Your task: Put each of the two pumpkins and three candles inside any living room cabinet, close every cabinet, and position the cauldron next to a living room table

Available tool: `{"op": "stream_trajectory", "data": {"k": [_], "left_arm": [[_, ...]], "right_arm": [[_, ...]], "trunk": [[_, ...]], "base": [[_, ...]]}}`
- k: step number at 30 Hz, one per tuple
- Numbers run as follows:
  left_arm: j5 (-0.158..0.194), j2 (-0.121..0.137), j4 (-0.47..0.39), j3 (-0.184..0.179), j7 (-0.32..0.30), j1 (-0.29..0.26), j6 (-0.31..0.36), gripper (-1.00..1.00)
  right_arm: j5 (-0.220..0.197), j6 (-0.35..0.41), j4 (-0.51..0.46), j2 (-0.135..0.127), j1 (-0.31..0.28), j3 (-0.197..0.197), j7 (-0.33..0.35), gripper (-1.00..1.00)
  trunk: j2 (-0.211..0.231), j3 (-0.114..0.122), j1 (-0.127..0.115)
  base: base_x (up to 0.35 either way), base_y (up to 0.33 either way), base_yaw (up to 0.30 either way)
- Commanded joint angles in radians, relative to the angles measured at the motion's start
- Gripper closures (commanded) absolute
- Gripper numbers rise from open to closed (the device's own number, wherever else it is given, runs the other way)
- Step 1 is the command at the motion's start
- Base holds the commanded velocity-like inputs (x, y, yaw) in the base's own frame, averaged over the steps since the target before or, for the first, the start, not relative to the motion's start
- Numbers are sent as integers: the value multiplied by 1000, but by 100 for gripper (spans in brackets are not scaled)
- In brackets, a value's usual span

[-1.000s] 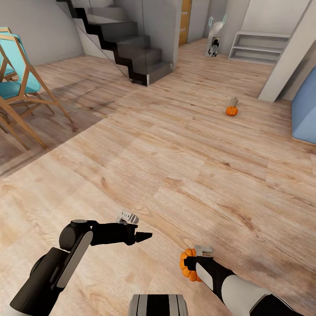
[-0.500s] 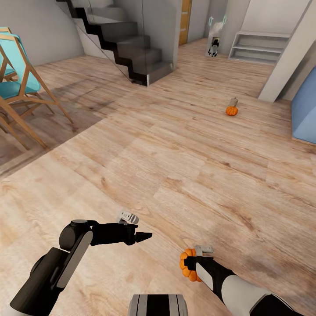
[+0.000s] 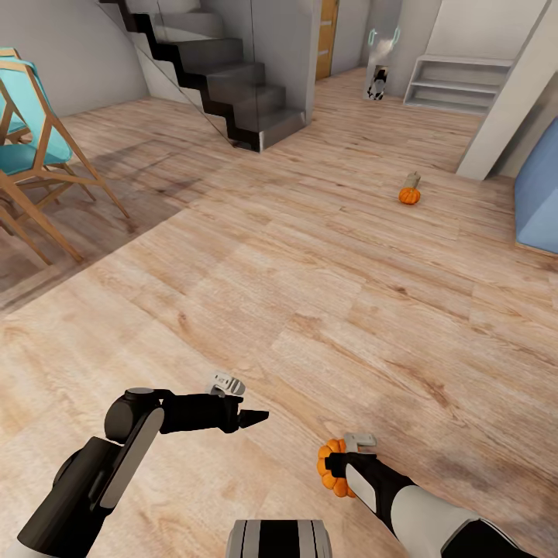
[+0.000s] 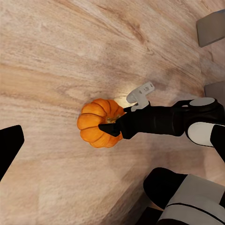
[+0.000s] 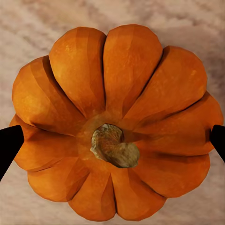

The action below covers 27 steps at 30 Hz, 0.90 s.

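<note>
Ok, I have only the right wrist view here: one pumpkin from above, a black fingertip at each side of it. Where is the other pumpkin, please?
Observer: The second pumpkin lies on the wood floor far ahead, toward the robot's right, in the head view.
Operator: Is anything beside it?
Observer: Yes, one candle stands right behind it, seemingly touching.
Operator: And my left arm, is it in the way?
Observer: No. The left gripper hangs over bare floor, holding nothing, apart from the near pumpkin.
Operator: Is that one lifted?
Observer: It appears to sit on the floor, with the right gripper over it.
</note>
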Motion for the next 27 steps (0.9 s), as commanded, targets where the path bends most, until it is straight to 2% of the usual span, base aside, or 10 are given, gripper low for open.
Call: {"op": "stream_trajectory", "data": {"k": [1, 8, 27], "left_arm": [[-2, 0, -1, 0, -3, -1, 4, -100], [-2, 0, -1, -1, -4, -1, 4, -100], [-2, 0, 0, -1, -3, -1, 4, -100]], "right_arm": [[-15, 5, 1, -1, 1, 6, -7, 100], [-16, 5, 1, -1, 1, 6, -7, 100], [-13, -7, -2, -2, 2, 6, -7, 100]], "trunk": [[0, -1, 0], [0, -1, 0], [4, 73, -8]], "base": [[0, 0, 0], [0, 0, 0], [0, 0, 0]]}}
